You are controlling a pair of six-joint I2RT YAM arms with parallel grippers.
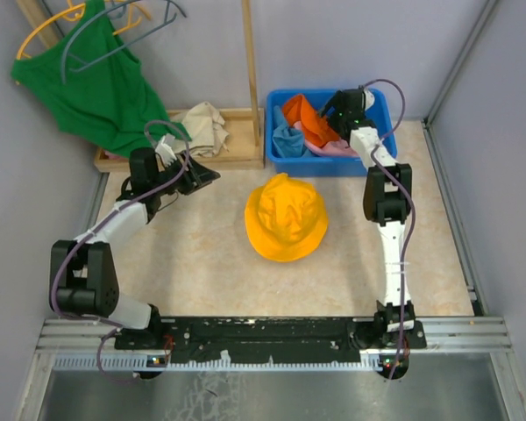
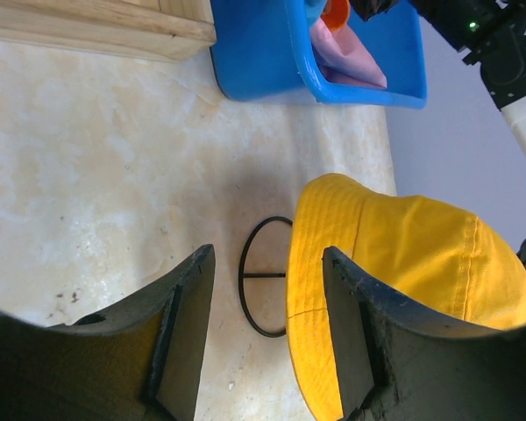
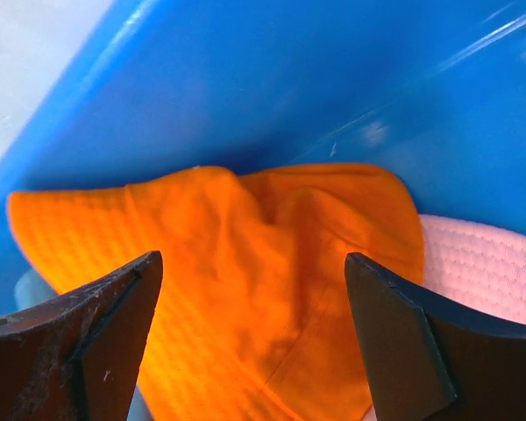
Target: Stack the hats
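The yellow-orange hat (image 1: 285, 217) sits crown up on a stand in the middle of the table; it also shows in the left wrist view (image 2: 412, 263). The bright orange hat (image 1: 305, 118), the light blue hat (image 1: 287, 140) and the pink hat (image 1: 337, 149) lie in the blue bin (image 1: 333, 165). My right gripper (image 1: 342, 103) is open inside the bin, its jaws wide apart just above the bright orange hat (image 3: 245, 254), with the pink hat (image 3: 478, 263) beside it. My left gripper (image 1: 206, 178) is open and empty, left of the yellow-orange hat, its right finger (image 2: 351, 324) near the brim.
A green tank top (image 1: 101, 88) hangs on a wooden rack at the back left, with a beige cloth (image 1: 206, 127) on the rack's base. A black wire stand with a ring base holds up the yellow-orange hat. Walls close in the table on both sides.
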